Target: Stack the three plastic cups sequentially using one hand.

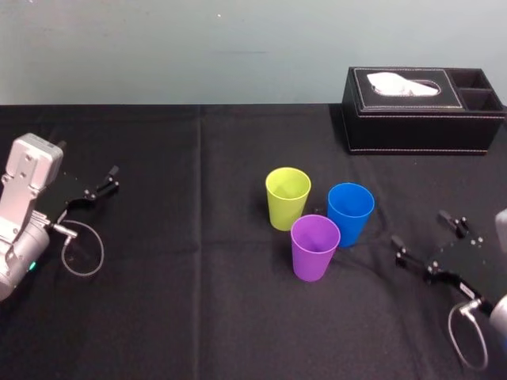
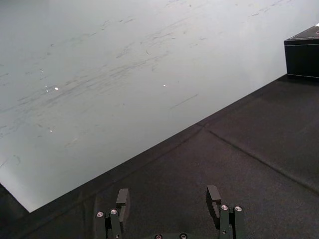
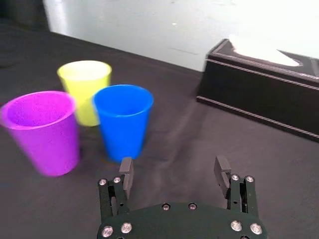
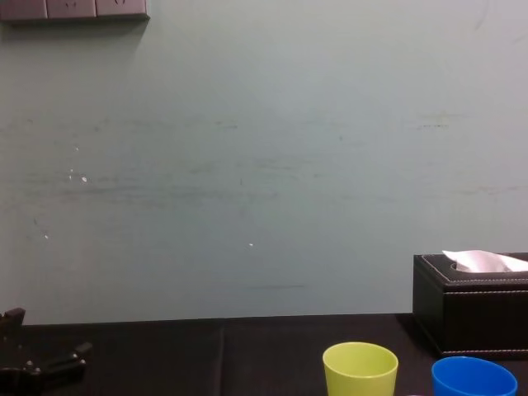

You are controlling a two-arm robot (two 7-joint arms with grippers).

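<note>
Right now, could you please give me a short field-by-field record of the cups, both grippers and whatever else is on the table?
yellow-green cup: upright, at the cluster's left rear
blue cup: upright, on the cluster's right
purple cup: upright, nearest the robot
stacking: none nested yet
right gripper: open, empty, right of the cups and pointing toward them
left gripper: open, empty, at the far left, away from the cups
tissue box: black, at the right rear
table: covered in black cloth
</note>
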